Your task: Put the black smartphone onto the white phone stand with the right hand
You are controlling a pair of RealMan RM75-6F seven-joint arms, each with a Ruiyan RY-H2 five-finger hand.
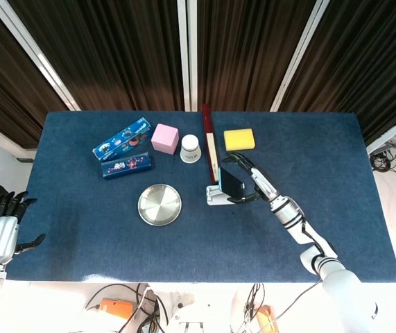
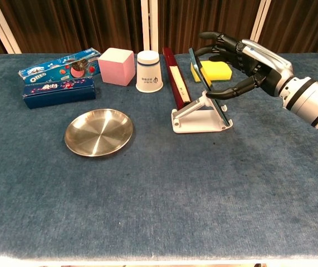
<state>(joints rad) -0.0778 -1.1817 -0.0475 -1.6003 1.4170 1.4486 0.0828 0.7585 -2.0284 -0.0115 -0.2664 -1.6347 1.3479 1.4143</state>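
The black smartphone [image 1: 230,184] [image 2: 206,83] leans tilted on the white phone stand [image 1: 217,199] [image 2: 195,121], its lower edge down at the stand's front lip. My right hand [image 1: 256,182] [image 2: 242,61] is open around the phone, with fingers over its upper edge and the thumb against its lower part. My left hand [image 1: 0,223] hangs off the table's near left corner with its fingers spread and nothing in it; the chest view does not show it.
A steel plate [image 1: 159,205] [image 2: 98,132] lies left of the stand. Behind it stand a long red box [image 1: 208,139], a white paper cup [image 1: 191,148], a pink cube [image 1: 164,137], two blue snack boxes [image 1: 123,137] and a yellow sponge [image 1: 239,139].
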